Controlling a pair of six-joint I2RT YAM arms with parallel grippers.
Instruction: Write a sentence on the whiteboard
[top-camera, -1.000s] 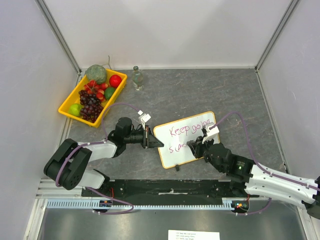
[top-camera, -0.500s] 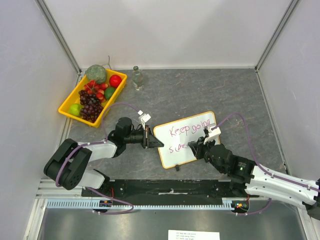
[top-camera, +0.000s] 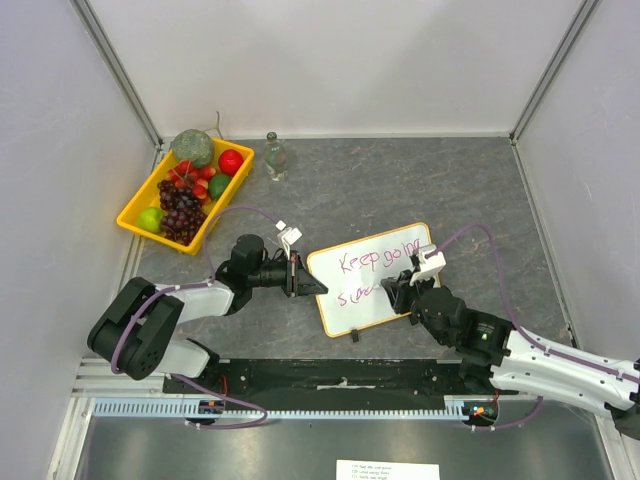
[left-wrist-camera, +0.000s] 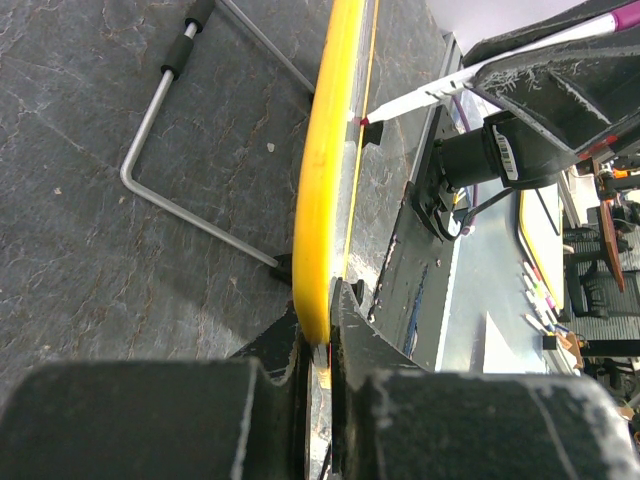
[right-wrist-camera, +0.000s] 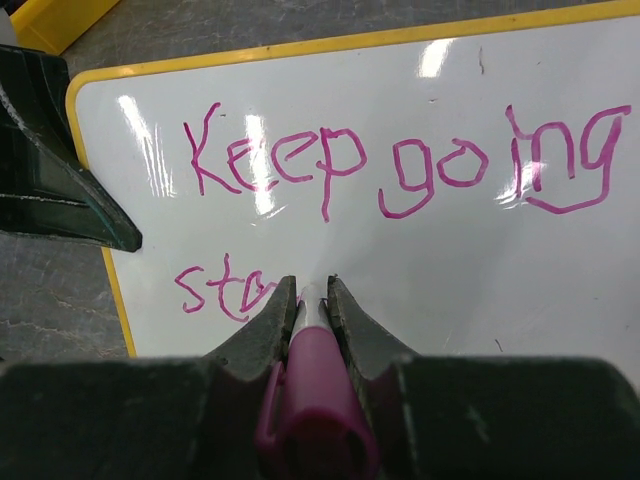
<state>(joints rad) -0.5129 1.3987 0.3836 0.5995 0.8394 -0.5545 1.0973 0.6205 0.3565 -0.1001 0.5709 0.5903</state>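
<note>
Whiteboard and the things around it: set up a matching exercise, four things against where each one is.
1 whiteboard
2 marker
3 bottle
4 yellow tray

a upright, at the back
b in the right gripper
c pinched at its edge by the left gripper
d holding fruit

Pairs: 1c, 2b, 3a, 4d

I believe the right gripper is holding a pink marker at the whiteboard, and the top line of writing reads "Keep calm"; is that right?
Not quite: the top line reads "Keep going", not "Keep calm", as the right wrist view shows. The rest stands: the right gripper is holding a pink marker at the whiteboard.
</note>
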